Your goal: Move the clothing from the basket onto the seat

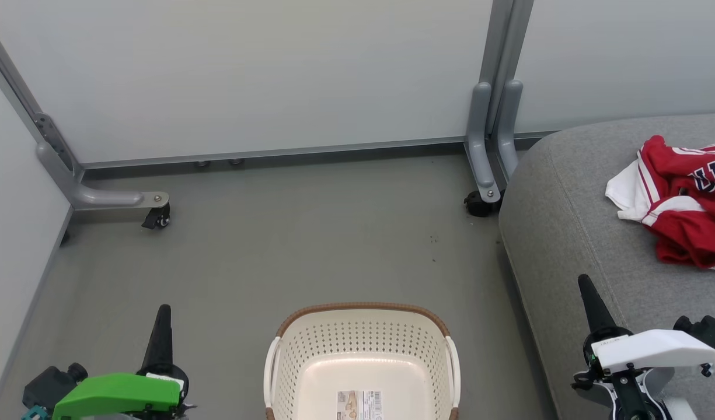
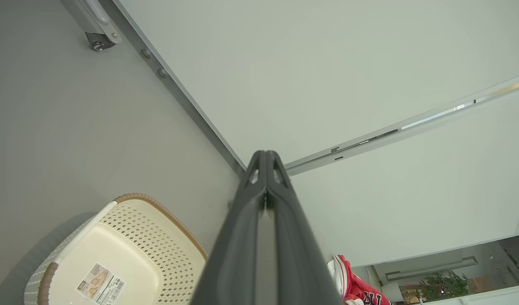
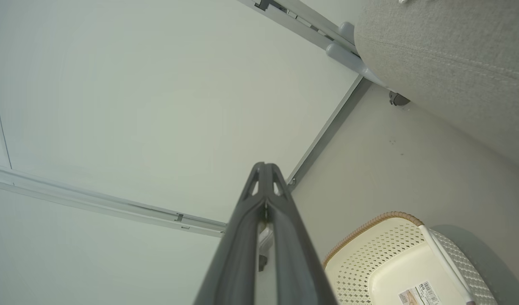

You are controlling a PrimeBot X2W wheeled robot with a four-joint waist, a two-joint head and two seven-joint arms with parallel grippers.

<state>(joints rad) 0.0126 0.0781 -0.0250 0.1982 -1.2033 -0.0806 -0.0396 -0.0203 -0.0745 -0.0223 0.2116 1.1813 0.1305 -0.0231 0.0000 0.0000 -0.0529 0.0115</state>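
The basket (image 1: 362, 337) stands on the grey floor (image 1: 275, 251) at near centre, bare inside but for a printed label (image 1: 359, 404) on its bottom, while the red-and-white clothing (image 1: 684, 204) lies crumpled on the seat (image 1: 567, 233) at far right, well in from the cushion's rounded left edge. The left claw (image 1: 162, 315) hangs over the floor left of the basket and the right claw (image 1: 586, 287) hangs over the seat's near left part. Both have their dark fingers pressed fully together and nothing in them. By the look of it the move is done or nearly so, though the basket's near end is cut off in the head view, so a leftover piece cannot be ruled out. The likeliest trouble from here is the right claw, which is the nearer of the two to the heap. A sweep to the left could snag loose cloth and drag it toward the cushion's edge and down to the floor. An arm swinging low past the centre could also knock the light basket aside.
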